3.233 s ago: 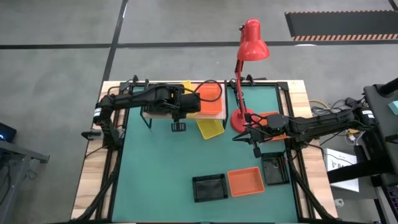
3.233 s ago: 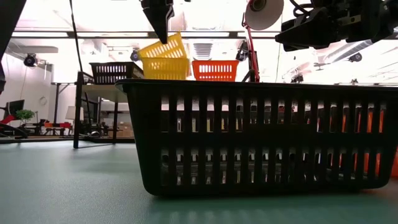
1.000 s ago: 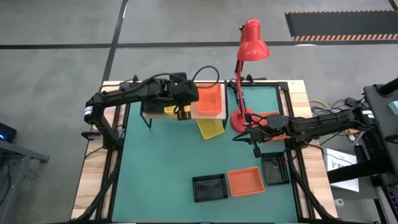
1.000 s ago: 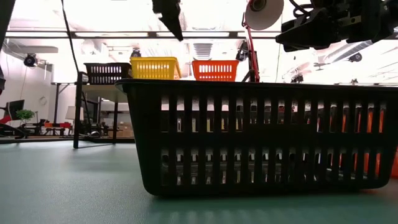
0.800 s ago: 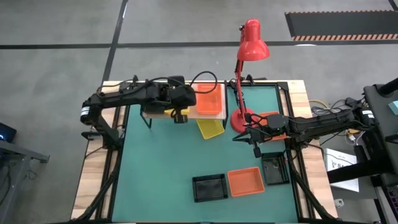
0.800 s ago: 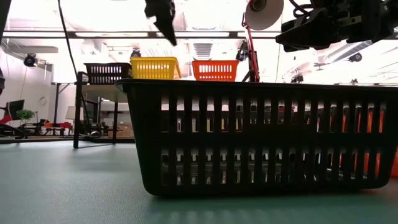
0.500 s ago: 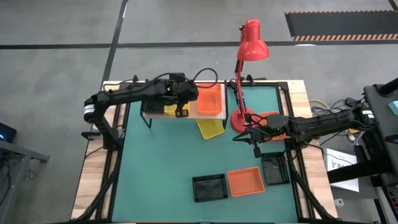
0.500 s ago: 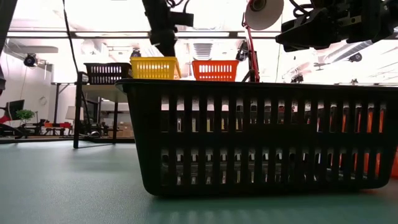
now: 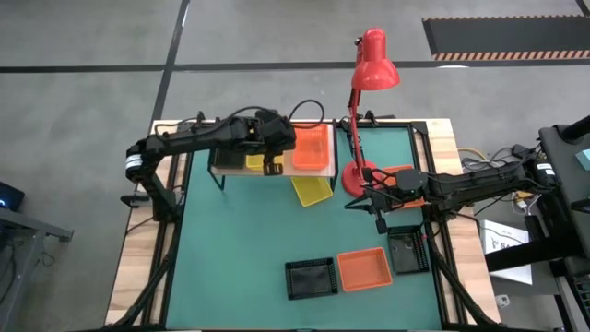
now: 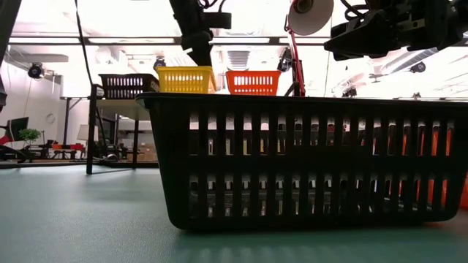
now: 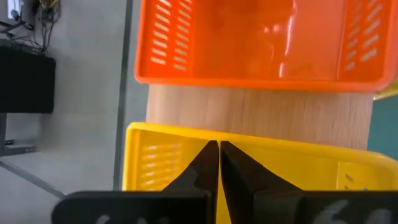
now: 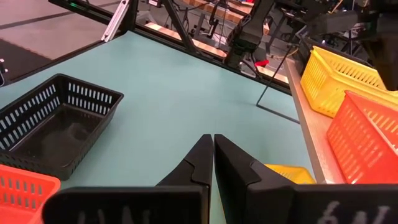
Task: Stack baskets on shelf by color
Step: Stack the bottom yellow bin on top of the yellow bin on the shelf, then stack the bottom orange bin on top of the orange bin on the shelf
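On the shelf (image 11: 261, 118) three baskets stand in a row, flat on their bottoms: black (image 10: 128, 85), yellow (image 10: 186, 79) and orange (image 9: 311, 148). My left gripper (image 11: 218, 144) is shut and reaches down into the yellow basket (image 11: 298, 165), its tips at the wall that faces the orange basket (image 11: 261, 37). A second yellow basket (image 9: 312, 191) lies on the table in front of the shelf. My right gripper (image 9: 379, 221) is shut and empty, and hangs above the table at the right. My left gripper has its shut fingertips (image 11: 208, 155) against the inner side of the yellow basket's long wall (image 11: 180, 138), near its middle, on the side toward the orange basket. The fingers slant down from above. The basket sits flat on the shelf.
A red desk lamp (image 9: 355, 178) stands right of the shelf, with an orange basket (image 9: 403, 173) beside its base. Near the front edge lie a black basket (image 9: 310, 277), an orange one (image 9: 364, 269) and another black one (image 9: 406, 251). Bare green table lies at the front left.
My left gripper, now shut, swung a little toward the table's left, then back right and down onto the yellow basket on the shelf. In the low view that basket has slid slightly toward the orange one. My right arm has kept still.
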`<action>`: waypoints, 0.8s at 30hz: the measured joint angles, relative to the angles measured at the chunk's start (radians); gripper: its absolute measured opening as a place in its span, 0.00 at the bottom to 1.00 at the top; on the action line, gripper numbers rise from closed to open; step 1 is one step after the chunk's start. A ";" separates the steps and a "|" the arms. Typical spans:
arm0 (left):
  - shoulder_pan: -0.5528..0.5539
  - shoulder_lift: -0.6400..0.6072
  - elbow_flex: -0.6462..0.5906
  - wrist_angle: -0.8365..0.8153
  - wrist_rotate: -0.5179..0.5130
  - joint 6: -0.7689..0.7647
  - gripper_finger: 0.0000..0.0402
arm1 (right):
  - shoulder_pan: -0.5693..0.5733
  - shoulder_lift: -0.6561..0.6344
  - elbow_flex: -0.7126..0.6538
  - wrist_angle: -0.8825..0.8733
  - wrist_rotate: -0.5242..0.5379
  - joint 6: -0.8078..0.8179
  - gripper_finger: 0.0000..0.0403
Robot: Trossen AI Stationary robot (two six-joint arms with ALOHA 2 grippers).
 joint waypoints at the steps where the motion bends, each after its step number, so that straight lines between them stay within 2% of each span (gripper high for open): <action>1: 0.000 0.000 0.001 0.008 0.000 0.000 0.00 | 0.000 0.000 0.000 0.000 0.000 0.000 0.02; 11: -0.008 -0.003 0.039 0.031 -0.005 -0.003 0.00 | 0.000 0.000 0.000 -0.001 0.000 0.000 0.02; 14: -0.039 -0.023 0.042 0.044 -0.003 -0.049 0.00 | 0.000 0.000 0.000 -0.013 0.000 0.001 0.02; 19: -0.195 -0.093 -0.018 0.193 0.018 -0.085 0.00 | 0.000 0.000 0.000 -0.022 0.000 0.004 0.02; 24: -0.388 -0.149 -0.171 0.458 0.022 -0.057 0.00 | 0.000 0.000 0.000 -0.022 0.000 0.028 0.02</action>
